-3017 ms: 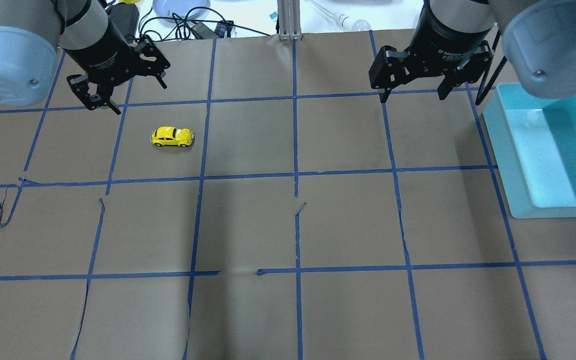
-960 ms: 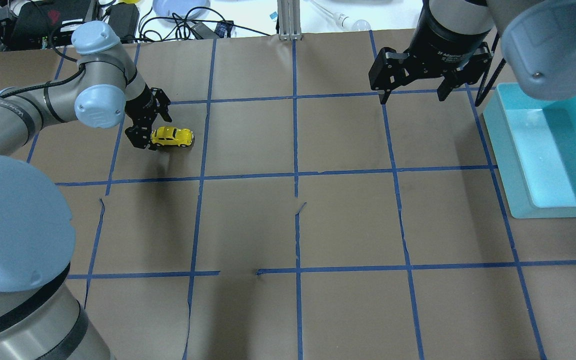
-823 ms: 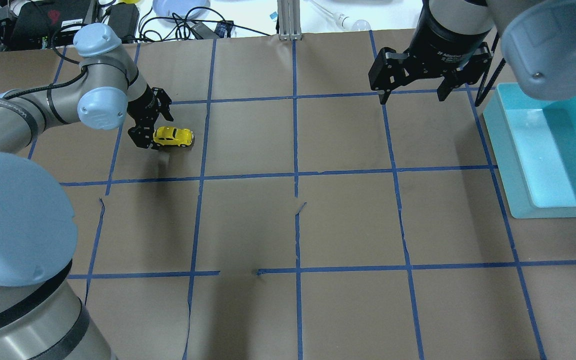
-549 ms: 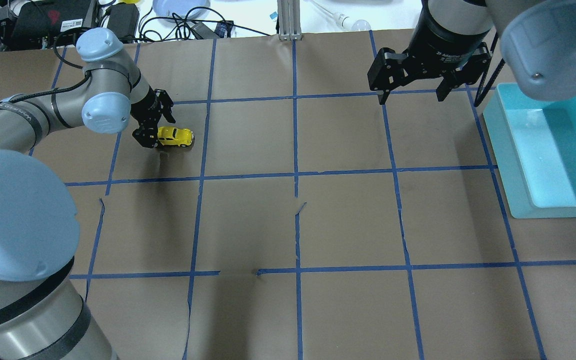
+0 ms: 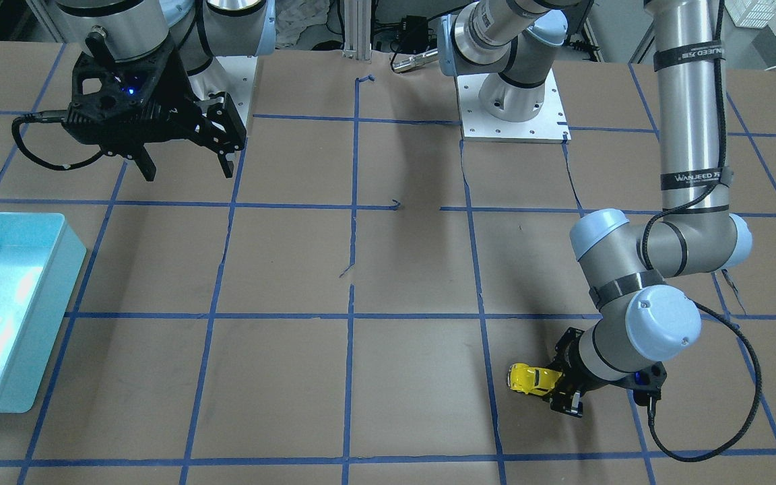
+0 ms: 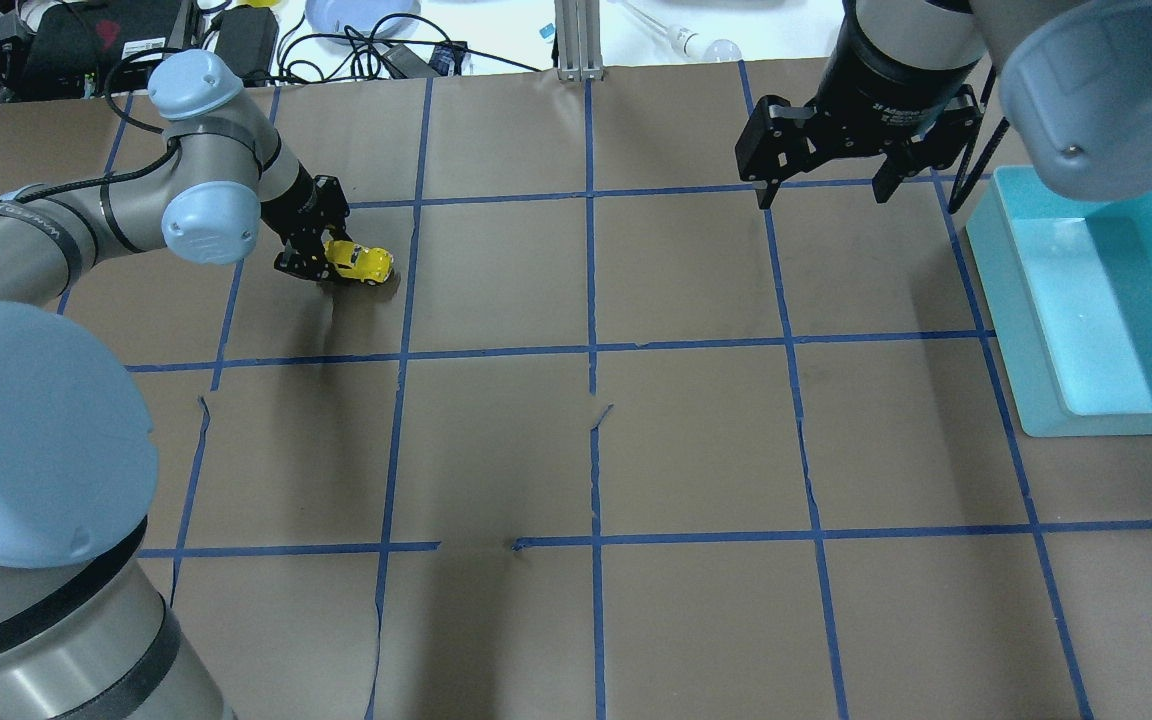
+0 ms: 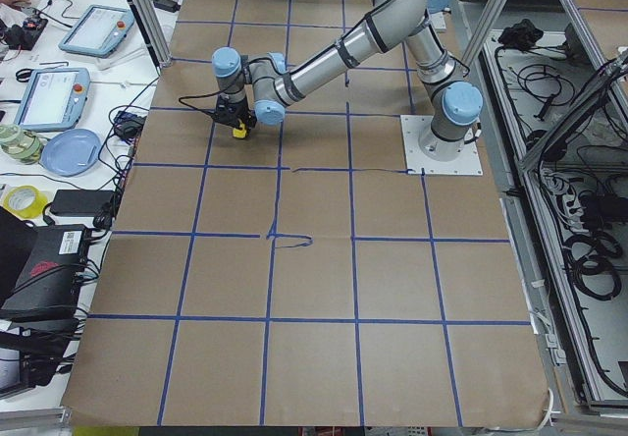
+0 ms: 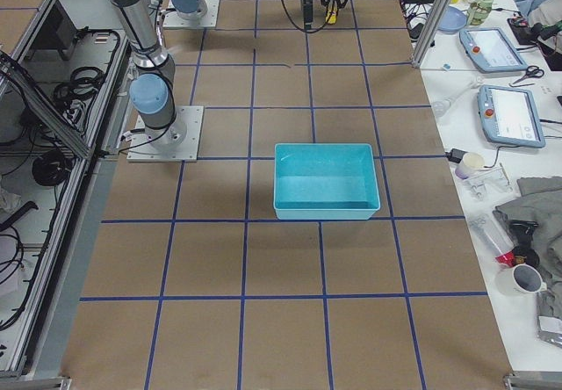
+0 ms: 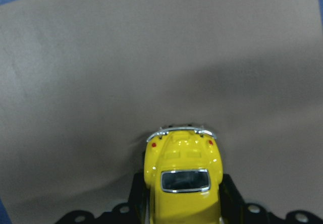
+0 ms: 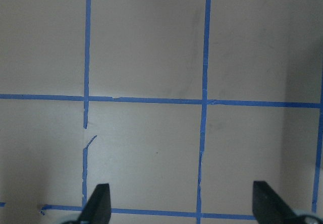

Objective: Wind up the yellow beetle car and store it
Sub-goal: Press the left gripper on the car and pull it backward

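brown paper (image 5: pixel 280 269) taped into blue squares covers the table. seen from the operators' side, the car (image 5: pixel 528 378) sits low in the picture with the left gripper (image 5: pixel 553 389) clamped around one end of it. the right gripper (image 5: pixel 188 172) hangs spread and holding nothing far across, nearer the tub (image 5: pixel 71 256). from overhead the car lies a little askew in its square, one end between the left fingers and the other poking out toward the table's middle, with the tub well apart at the opposite edge. the left-end camera gives only a yellow speck under the near arm's wrist, too small to judge the grip. the right-end camera shows the tub plainly but the car barely at all. the left wrist camera looks down on the roof, a silver bumper and two small red lights, with a black finger (image 9: pixel 135 196) pressed to each flank. the right wrist camera shows its own fingers wide apart over the paper. i judge the toy light, hard and glossy, so it may squirt out of a tight pinch. the flat sides just above the wheels seem the safest hold, leaving the wheels free to drag on the paper for winding, and a gentle squeeze would spare the paint and axles.
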